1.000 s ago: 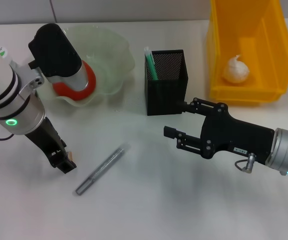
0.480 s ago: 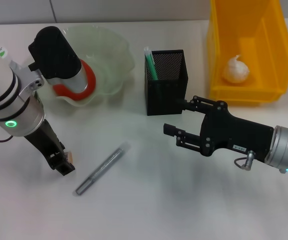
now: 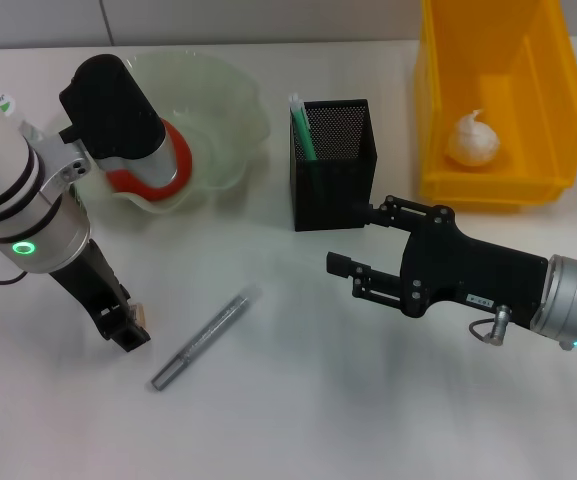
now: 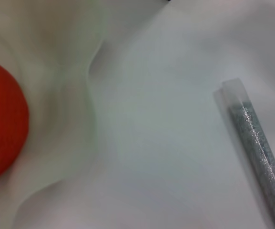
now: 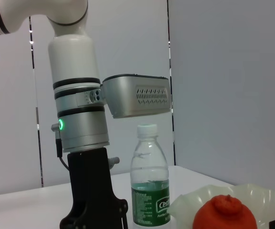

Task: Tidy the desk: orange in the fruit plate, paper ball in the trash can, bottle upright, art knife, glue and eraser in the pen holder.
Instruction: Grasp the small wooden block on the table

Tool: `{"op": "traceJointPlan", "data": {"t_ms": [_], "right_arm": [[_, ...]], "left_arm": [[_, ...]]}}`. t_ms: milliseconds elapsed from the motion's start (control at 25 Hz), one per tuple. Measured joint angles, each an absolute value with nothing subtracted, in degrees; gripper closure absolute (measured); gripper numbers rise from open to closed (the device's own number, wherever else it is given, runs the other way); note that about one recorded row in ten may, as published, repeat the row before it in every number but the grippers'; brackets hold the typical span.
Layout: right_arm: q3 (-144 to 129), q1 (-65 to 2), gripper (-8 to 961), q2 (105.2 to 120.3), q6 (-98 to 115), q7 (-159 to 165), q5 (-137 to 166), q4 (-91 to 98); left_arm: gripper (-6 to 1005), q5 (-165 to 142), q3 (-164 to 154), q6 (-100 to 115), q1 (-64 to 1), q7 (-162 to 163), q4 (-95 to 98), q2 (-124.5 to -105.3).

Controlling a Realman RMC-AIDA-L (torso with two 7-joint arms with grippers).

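art knife lies between both grippers, untouched.

left pincer — holding still beside the art knife, toward the table's left edge

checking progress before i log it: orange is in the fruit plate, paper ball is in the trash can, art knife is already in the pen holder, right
Not quite. The orange is in the fruit plate and the paper ball is in the trash can, but the art knife is not in the pen holder. The head view shows it lying flat on the table, in front of the holder, beside the left gripper.
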State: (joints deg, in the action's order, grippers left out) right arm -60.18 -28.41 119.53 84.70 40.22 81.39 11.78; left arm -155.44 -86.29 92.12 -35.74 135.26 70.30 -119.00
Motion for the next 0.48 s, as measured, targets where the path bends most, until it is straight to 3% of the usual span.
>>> {"op": "traceJointPlan", "data": {"t_ms": [480], "right_arm": [[-60.21, -28.38, 302, 119.53, 84.74, 40.23, 81.38, 11.78]], "left_arm": [[443, -155.48, -86.31, 91.49, -36.06, 135.26, 69.34, -119.0]]}}
